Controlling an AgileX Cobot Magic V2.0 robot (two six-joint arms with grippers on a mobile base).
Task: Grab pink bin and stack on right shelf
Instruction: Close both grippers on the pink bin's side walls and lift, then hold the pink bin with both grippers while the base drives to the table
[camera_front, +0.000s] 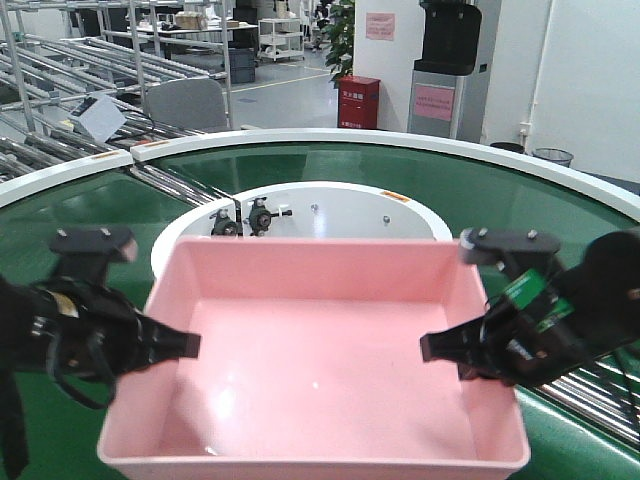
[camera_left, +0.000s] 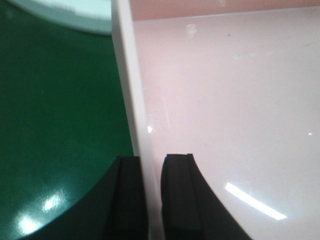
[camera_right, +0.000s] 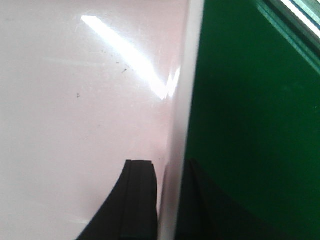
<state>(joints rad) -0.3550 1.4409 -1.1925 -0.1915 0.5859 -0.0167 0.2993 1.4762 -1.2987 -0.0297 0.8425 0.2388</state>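
Pink bin (camera_front: 315, 350): centre front, over green conveyor belt (camera_front: 90, 215), far rim just before white round hub (camera_front: 330, 205). Left gripper (camera_left: 151, 200): pinching left wall, one finger inside, one outside. Right gripper (camera_right: 167, 200): pinching right wall likewise. Open belt either side of bin; metal rollers (camera_front: 600, 395) close under right arm. Lifted or resting: cannot tell.

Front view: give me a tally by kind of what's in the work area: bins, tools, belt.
1 pink bin
2 tools: left tool and right tool, one on each side wall of the bin
1 green belt
Total: 4
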